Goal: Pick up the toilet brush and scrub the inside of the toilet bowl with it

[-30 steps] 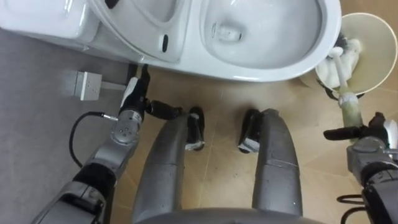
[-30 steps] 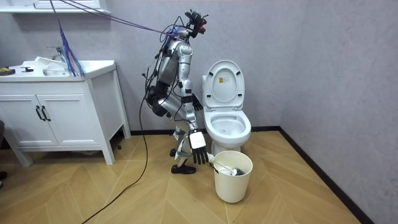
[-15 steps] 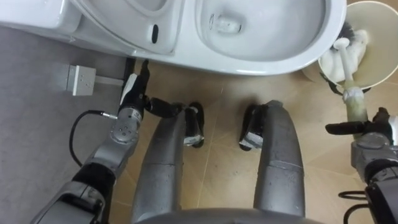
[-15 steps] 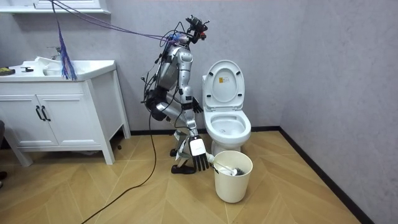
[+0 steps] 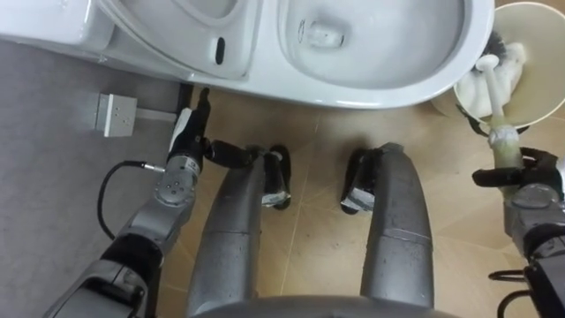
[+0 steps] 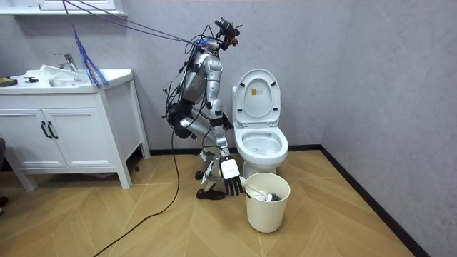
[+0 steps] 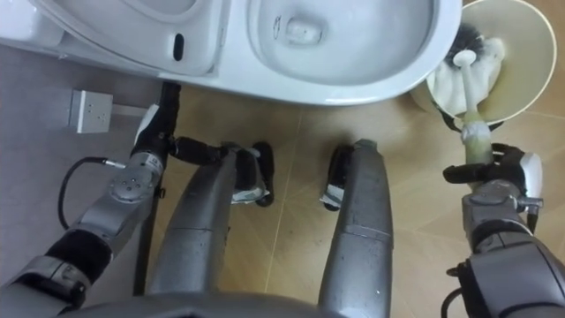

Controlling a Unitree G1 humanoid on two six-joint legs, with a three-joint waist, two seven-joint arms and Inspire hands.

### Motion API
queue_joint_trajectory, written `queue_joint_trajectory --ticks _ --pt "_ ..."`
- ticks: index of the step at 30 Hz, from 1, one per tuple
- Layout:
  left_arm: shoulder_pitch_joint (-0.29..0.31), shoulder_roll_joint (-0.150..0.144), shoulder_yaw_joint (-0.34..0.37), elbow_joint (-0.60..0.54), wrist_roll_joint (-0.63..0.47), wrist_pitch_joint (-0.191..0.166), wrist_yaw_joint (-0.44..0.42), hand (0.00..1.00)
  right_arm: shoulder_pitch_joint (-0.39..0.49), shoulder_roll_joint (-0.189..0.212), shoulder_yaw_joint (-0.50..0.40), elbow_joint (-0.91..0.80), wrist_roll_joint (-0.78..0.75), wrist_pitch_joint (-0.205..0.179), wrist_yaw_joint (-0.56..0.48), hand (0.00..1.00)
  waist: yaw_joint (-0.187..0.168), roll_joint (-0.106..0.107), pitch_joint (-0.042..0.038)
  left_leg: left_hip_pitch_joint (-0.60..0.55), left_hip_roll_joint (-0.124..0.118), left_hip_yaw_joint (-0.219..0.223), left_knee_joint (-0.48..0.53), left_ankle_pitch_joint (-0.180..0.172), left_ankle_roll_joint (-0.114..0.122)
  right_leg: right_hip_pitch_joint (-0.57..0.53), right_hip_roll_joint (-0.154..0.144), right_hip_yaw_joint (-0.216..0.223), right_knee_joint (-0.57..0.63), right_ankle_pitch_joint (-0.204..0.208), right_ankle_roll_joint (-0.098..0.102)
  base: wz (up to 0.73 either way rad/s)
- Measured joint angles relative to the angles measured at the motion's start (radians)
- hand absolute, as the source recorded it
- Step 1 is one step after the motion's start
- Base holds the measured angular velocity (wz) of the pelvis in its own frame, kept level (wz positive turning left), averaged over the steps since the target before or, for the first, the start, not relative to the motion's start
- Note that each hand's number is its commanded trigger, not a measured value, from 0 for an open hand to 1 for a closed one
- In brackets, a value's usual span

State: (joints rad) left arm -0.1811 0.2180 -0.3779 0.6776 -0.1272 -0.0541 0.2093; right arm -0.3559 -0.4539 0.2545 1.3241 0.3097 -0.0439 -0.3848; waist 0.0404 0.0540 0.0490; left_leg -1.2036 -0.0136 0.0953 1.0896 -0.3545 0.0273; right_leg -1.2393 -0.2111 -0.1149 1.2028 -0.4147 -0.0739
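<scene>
Cream bucket [image 5: 540, 66] beside the toilet [image 5: 397, 93] holds the brush [image 5: 492, 95], its handle leaning out toward the robot. Step in hand: fetching the brush, with brushing not begun. Right hand [image 5: 530, 196] sits just below the handle's end, fingers straight, thumb out, gripping nothing. Left hand [image 5: 183, 146] hangs by the pedestal, fingers relaxed. Next move, in my judgement: close round the handle, lift clear, carry it over the bowl.
</scene>
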Motion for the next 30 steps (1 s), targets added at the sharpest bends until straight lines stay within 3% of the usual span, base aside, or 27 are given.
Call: queue_joint_trajectory --ticks 9,26,30 --pt "0.026 0.003 -0.004 -0.048 0.0 0.0 -0.002 0.0 0.014 -0.008 0.002 0.001 0.006 0.007 0.002 1.0 0.02 0.002 -0.0003 0.0 0.0 0.0 0.003 -0.001 0.0 0.0 0.002 0.0 0.002 -0.001 0.0 0.0" --pt "0.04 0.003 -0.022 -0.051 0.0 0.0 -0.003 0.0 0.023 -0.008 0.019 -0.002 0.006 0.014 0.013 1.0 0.017 0.002 -0.0007 0.004 0.002 -0.008 0.005 0.0 0.001 0.015 -0.002 -0.011 -0.003 0.0 0.0 0.0" --pt "0.051 0.004 -0.028 -0.052 0.001 0.001 -0.003 0.0 0.027 -0.005 0.019 0.004 0.047 0.017 0.034 1.0 0.016 0.002 -0.0015 0.052 0.019 -0.017 -0.018 0.0 0.0 0.077 0.009 -0.032 -0.045 0.004 0.0 -0.05"
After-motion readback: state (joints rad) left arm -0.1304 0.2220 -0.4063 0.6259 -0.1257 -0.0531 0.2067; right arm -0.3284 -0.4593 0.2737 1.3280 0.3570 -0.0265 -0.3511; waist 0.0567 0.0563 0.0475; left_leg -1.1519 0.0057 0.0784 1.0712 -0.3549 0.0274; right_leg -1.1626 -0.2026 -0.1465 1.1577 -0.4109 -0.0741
